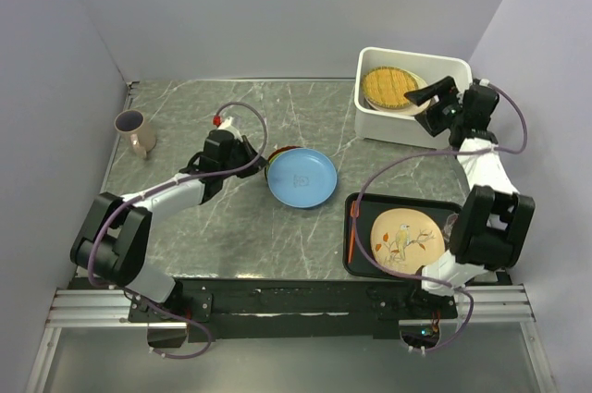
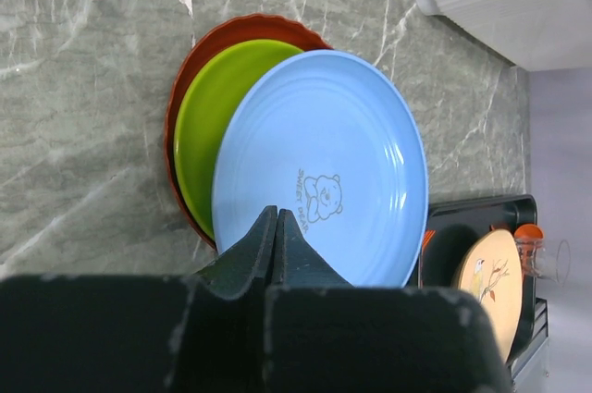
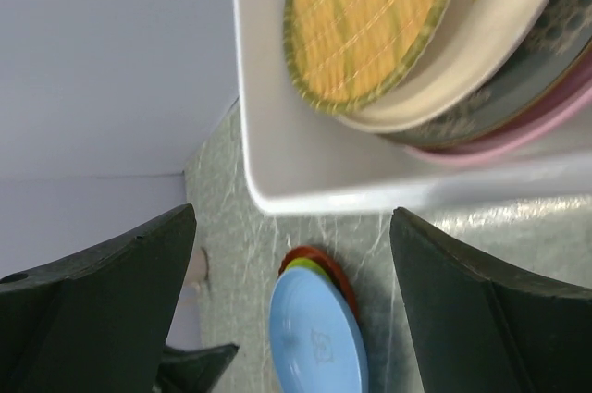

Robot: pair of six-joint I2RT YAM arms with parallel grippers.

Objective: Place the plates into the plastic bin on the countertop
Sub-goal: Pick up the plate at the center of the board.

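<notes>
The blue plate with a bear print lies shifted right on a yellow-green plate and a red-orange plate on the countertop. My left gripper is shut, its tips over the blue plate's near edge, with nothing seen between the jaws. The white plastic bin at the back right holds a stack: yellow lattice plate on top, then white, dark grey and pink. My right gripper is wide open and empty above the bin's near wall.
A flat black tray at front right holds a cream plate with a bird picture, a clear glass and an orange utensil. A pinkish mug stands at the far left. Grey walls enclose three sides.
</notes>
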